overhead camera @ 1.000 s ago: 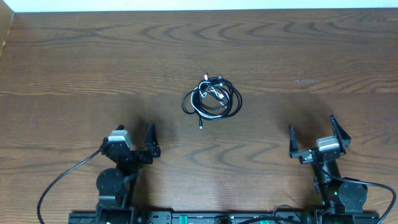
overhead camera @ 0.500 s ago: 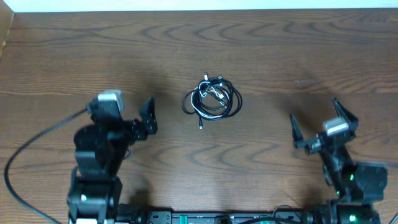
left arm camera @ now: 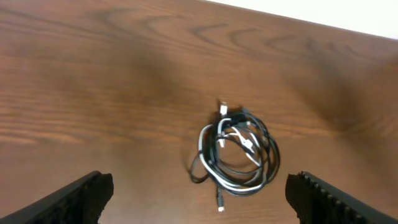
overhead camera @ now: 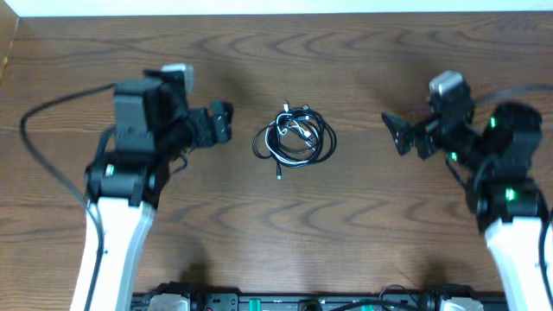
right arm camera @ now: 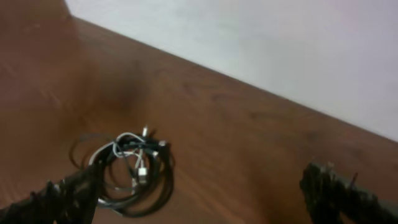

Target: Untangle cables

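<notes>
Wooden table (overhead camera: 363,52): tangled cables (overhead camera: 295,138) midway between side edges, flanked by left gripper (overhead camera: 224,123) and right gripper (overhead camera: 395,135), both spread.

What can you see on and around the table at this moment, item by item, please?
cables: one tangled bundle of a few thin cords, black with one white, middle of the table
table: one, brown wood grain, fills most of each view
wall: one, white, beyond the table's far edge
left pincer: one, black, open, on the bundle's left, apart from it
right pincer: one, black, open, on the bundle's right, apart from it
</notes>
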